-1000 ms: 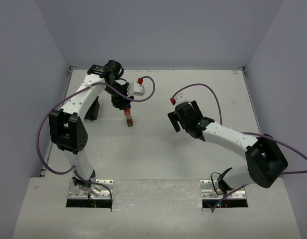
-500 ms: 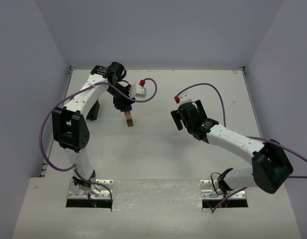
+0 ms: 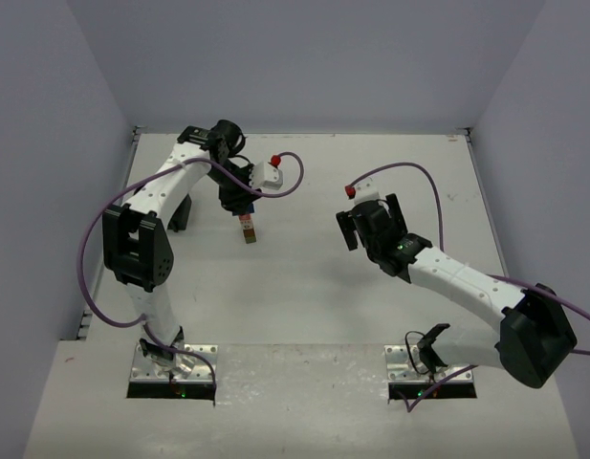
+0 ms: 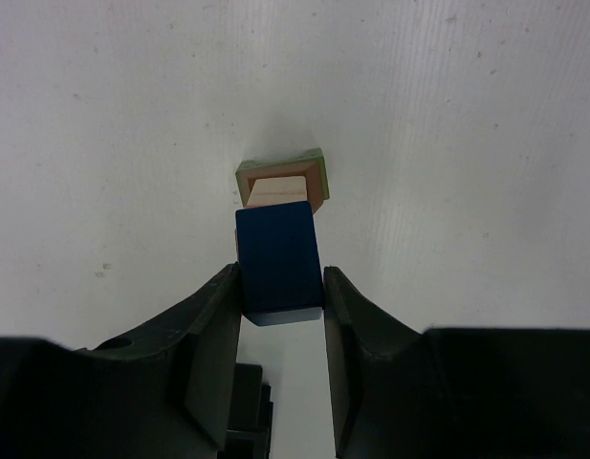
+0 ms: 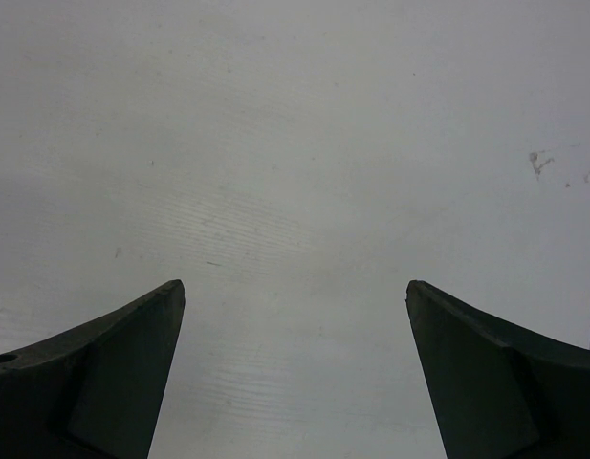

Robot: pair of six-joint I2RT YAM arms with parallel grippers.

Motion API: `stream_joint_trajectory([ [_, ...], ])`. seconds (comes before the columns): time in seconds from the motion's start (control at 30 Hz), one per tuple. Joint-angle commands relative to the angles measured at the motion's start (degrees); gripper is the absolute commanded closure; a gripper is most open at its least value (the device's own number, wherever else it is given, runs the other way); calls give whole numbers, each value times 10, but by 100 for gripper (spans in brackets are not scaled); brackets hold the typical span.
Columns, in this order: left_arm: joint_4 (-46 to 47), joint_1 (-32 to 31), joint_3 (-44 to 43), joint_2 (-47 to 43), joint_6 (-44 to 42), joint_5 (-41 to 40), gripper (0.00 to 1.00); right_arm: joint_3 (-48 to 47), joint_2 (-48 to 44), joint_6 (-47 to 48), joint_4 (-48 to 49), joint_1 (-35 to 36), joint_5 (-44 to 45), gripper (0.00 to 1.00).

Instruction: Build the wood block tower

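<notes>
One dark blue block (image 4: 278, 260), clenched between the left hand's (image 4: 281, 279) fingers (image 4: 214, 339), hangs over the near edge of the red-topped, green-based stack (image 4: 280, 184) just past its fingertips. Open white surface (image 4: 467, 143) surrounds them. Right hand (image 5: 295, 287) gapes, released, well apart.

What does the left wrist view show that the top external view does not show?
Only the left wrist view: the blue block gripped between the left fingers, held over a tan cube that sits on a brown block on the olive-green one. Only the top external view: the right gripper, open and away to the side. Both: the tower on the white table.
</notes>
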State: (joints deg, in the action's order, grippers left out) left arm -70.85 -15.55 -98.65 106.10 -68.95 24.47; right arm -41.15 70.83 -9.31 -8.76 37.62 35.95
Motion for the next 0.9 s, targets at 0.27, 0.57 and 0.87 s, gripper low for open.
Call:
stream_joint_trajectory([
  [0.27,3,-8,-21,-1,-12,2,98,-9,1,-19,-5,-2,23,1],
  [0.57,3,-9,-28,2,-16,-7,93,-10,5,-20,-10,-2,24,1],
  [0.87,-5,-9,-37,9,-20,0,92,-15,11,-19,-13,-2,27,1],
])
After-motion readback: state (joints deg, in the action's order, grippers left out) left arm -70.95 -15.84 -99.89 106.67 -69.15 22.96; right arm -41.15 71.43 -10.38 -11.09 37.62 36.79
